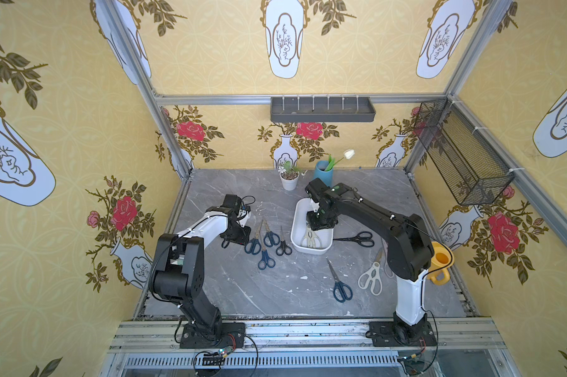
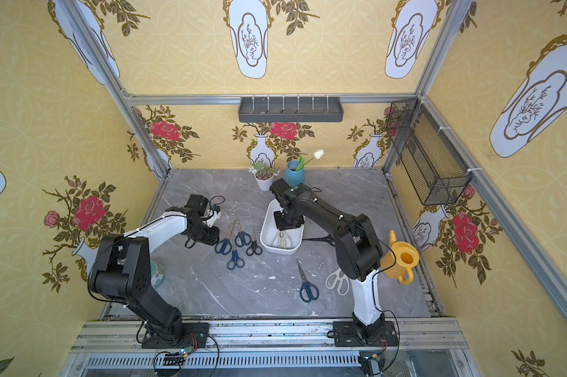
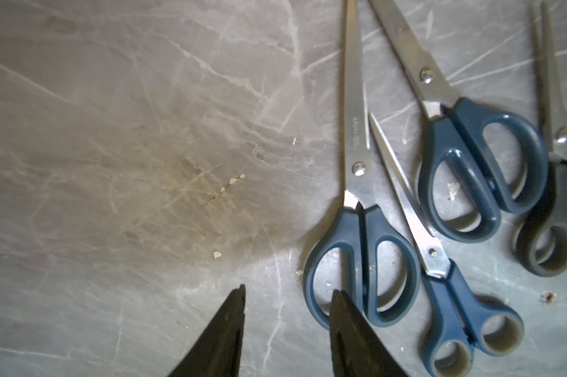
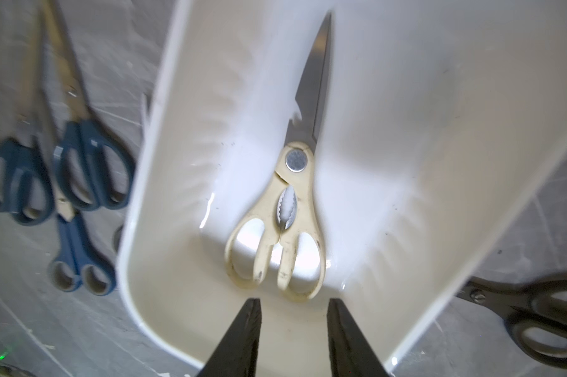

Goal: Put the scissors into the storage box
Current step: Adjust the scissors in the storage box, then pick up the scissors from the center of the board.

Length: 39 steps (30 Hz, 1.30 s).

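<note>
The white storage box [image 1: 294, 228] [image 2: 265, 232] [image 4: 135, 228] stands mid-table. Cream-handled shears [image 4: 292, 202] [image 1: 311, 240] lie flat inside it, free of any grip. My right gripper [image 4: 294, 302] hovers over the box's near end, open and empty. To the box's left lie several dark-handled scissors: a large blue pair [image 3: 360, 261] [image 1: 252, 244], a second blue pair [image 3: 481, 169], a small blue pair [image 3: 465, 313] and a black pair [image 3: 550, 241]. My left gripper [image 3: 289, 290] is open above bare table beside the large blue pair's loop.
More scissors lie right of the box: a black pair [image 1: 357, 239], a blue pair [image 1: 340, 284] and white shears [image 1: 372, 276]. At the back stand a potted plant [image 1: 289, 179] and a blue vase [image 1: 323, 173]. A yellow watering can [image 1: 439, 264] is at the right edge.
</note>
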Motion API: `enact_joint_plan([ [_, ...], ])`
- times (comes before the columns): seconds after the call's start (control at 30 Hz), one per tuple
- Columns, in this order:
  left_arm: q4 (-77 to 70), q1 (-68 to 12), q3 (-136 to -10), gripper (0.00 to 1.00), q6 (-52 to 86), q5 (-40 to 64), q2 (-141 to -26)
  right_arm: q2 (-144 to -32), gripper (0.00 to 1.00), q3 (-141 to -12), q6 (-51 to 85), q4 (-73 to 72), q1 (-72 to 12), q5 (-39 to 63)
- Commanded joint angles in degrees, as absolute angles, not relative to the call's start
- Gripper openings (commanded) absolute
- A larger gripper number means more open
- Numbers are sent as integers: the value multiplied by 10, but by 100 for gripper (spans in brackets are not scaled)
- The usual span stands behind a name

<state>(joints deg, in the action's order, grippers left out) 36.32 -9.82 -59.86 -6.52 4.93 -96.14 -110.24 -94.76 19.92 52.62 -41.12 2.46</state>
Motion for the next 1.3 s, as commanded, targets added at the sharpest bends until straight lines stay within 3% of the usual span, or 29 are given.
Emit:
enact_joint_plan([
  [0.0, 379, -98, -609, 47, -110, 57, -977, -1006, 41, -894, 273, 466, -408, 17],
  [0.17, 382, -98, -623, 44, -112, 67, -995, -849, 42, -736, 383, 367, -398, 16],
  [0.3, 382, -101, -633, 41, -113, 65, -1016, -794, 42, -664, 433, 357, -396, 6],
  [0.67, 386, -122, -613, 35, -123, 62, -1032, -763, 42, -612, 477, 350, -397, -9],
  [0.8, 388, -124, -620, 24, -120, 64, -1041, -765, 42, -610, 480, 348, -401, -14],
  [1.0, 400, -134, -627, 0, -124, 46, -1043, -760, 43, -609, 491, 353, -401, -34],
  [1.17, 406, -134, -628, 0, -119, 34, -999, -682, 43, -547, 536, 323, -372, -49],
  [1.27, 425, -134, -635, 0, -101, 47, -966, -702, 43, -563, 517, 333, -369, -39],
])
